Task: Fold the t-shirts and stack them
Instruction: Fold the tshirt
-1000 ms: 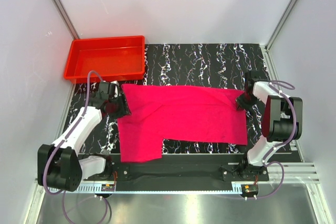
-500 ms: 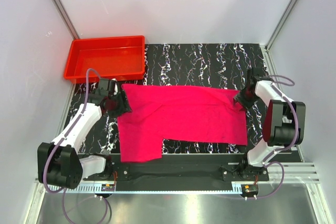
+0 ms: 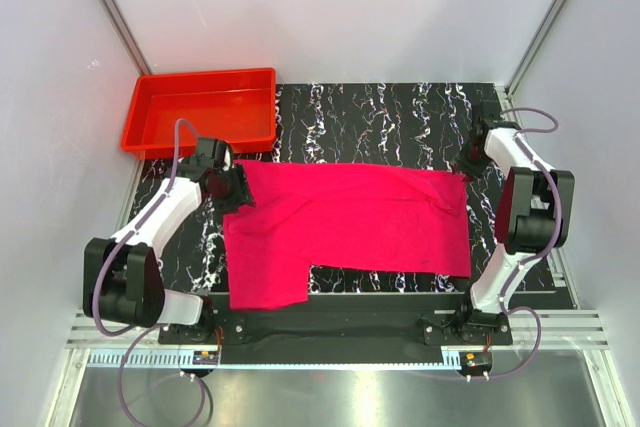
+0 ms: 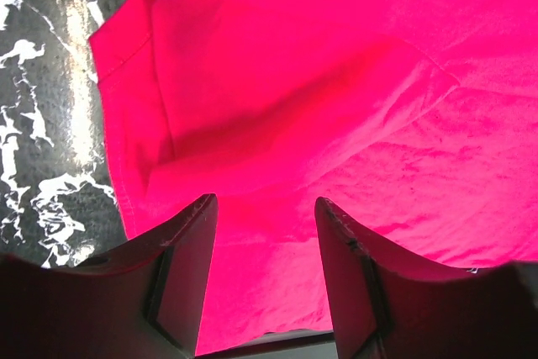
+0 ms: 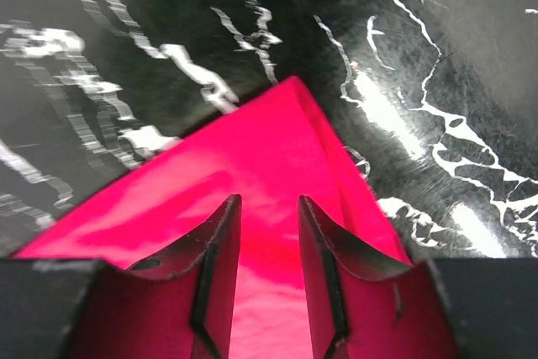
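From overhead I saw a bright magenta-pink short-sleeved t-shirt of soft plain cloth (image 3: 370,217) lying folded in half lengthwise in the middle of the black, white-veined marbled worktop (image 3: 390,112). One flap of it reached down toward the near edge on the left. A rigid red rectangular plastic tray (image 3: 200,78) stood at the far left corner of the worktop, just beyond the t-shirt's far left corner. The left claw (image 3: 238,190) sat at the t-shirt's left edge, and the right claw (image 3: 468,162) was at its far right corner. From that height I could not tell how either claw's jaws stood. Through the left wrist camera, the left claw (image 4: 265,202) had its jaws well apart. Nothing was caught between them, and they hung over the t-shirt (image 4: 336,81). A hemmed sleeve edge ran beside a strip of bare worktop (image 4: 42,124) on the left of that view. Through the right wrist camera, the right claw (image 5: 267,201) also had its jaws parted, with pink cloth showing in the gap between them. It was poised over a pointed corner of the t-shirt (image 5: 282,136), which lay flat on the worktop (image 5: 420,56).
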Tool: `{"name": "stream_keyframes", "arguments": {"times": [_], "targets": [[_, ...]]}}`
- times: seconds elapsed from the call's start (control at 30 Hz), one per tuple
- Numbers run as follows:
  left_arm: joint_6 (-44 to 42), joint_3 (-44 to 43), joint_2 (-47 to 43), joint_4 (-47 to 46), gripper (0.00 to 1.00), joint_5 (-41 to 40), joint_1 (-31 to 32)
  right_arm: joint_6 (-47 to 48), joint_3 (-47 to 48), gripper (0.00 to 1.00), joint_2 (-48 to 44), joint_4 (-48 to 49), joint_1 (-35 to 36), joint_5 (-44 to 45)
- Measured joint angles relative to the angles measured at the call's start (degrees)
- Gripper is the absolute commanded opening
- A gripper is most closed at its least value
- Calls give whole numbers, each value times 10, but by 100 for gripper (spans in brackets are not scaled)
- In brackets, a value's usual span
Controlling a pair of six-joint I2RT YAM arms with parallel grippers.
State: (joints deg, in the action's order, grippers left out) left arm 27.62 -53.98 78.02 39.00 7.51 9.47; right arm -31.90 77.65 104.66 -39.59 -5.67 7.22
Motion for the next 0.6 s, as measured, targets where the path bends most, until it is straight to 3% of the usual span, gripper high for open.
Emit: {"name": "stream_keyframes", "arguments": {"times": [0.6], "targets": [[-6,1,42,-26,53,31,-27,17,-57,44,28,0,-3,13]]}}
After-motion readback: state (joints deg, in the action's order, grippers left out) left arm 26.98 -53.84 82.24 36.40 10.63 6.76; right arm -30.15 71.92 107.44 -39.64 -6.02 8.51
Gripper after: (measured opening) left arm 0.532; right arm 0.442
